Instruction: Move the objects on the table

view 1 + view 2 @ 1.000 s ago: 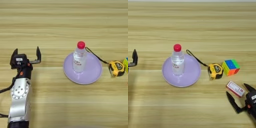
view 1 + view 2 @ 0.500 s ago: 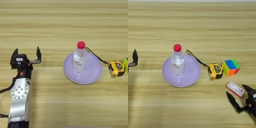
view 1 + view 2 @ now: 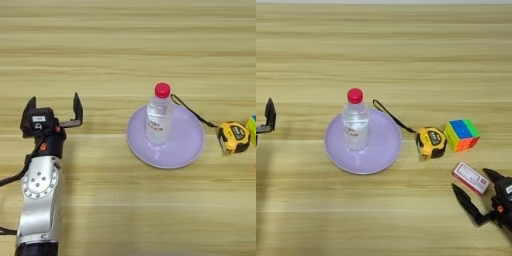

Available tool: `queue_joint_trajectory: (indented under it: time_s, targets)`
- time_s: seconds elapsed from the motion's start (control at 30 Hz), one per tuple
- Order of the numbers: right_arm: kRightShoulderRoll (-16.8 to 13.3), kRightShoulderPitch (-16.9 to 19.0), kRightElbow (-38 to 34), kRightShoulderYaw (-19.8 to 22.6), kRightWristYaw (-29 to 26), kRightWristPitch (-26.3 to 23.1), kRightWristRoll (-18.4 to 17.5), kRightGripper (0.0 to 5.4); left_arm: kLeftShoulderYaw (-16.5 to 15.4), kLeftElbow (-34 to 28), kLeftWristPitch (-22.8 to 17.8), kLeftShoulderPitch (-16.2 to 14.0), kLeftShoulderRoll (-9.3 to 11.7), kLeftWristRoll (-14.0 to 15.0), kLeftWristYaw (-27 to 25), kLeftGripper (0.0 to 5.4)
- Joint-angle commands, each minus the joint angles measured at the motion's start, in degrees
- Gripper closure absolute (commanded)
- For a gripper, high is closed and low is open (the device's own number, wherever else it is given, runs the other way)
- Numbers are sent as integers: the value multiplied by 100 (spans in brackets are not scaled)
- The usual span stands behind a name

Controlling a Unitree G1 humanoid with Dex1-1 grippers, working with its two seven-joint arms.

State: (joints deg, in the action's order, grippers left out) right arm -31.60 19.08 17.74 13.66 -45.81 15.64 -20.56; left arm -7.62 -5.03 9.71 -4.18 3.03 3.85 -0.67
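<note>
Firstly, in the left eye view, the broad light-tan wooden surface [image 3: 125,45] carries a round pale-purple plate [image 3: 186,150] near the middle. A small clear plastic bottle with a red cap [image 3: 159,117] stands upright on that plate. Just right of the plate lies a yellow-and-black tape measure [image 3: 233,137], its black cord [image 3: 194,112] running up and left over the plate's rim to end just beside the bottle's cap. The left gripper [image 3: 55,108] sits well left of the plate on its silver arm [image 3: 40,200], jaws spread wide and holding nothing.

Next, in the right eye view, the same bottle, plate and tape measure show further left. Just right of the tape measure sits a multicoloured puzzle cube [image 3: 461,135]. Below the cube, apart from it, a small flat red-and-white box [image 3: 471,177] lies tilted on the surface. The right gripper [image 3: 477,194] is at the lower right corner, jaws wide apart, one fingertip [image 3: 490,174] close beside the box's right end; whether they touch I cannot tell.
</note>
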Motion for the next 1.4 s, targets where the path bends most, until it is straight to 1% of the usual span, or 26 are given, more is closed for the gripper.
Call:
queue_joint_trajectory:
  time_s: [0.03, 0.17, 0.27, 0.47, 0.5, 0.57, 0.7, 1.03, 1.17, 1.4]
  targets:
    - [15, 321, 495, -294, 66, -391, 461, 53, 9, -69, -60, -49, -6, -4, 12, 0]
    - [11, 329, 457, -309, 75, -354, 464, 100, 5, -66, -60, -47, -3, 1, 7, 0]
    - [11, 335, 436, -311, 88, -332, 465, 116, 1, -66, -63, -45, -2, 3, 8, 0]
    - [12, 337, 349, -323, 107, -319, 467, 169, 5, -44, -57, -28, -5, 2, 10, 0]
    - [13, 336, 331, -326, 111, -320, 465, 188, 5, -40, -56, -23, -6, 1, 11, 0]
    - [14, 332, 301, -335, 117, -317, 462, 197, 5, -28, -55, -9, -6, 0, 12, 0]
    - [25, 322, 255, -362, 149, -278, 478, 245, 5, -12, -55, 16, -4, 0, 13, 0]
    - [60, 315, 203, -452, 247, -159, 493, 325, 7, 18, -59, 40, 2, 6, 1, 0]
    - [68, 329, 119, -461, 298, -159, 467, 330, 11, 17, -60, 35, 1, 6, -2, 0]
    - [121, 477, -489, -501, 428, -289, 362, 330, 11, 9, -64, 33, 1, 7, -3, 0]
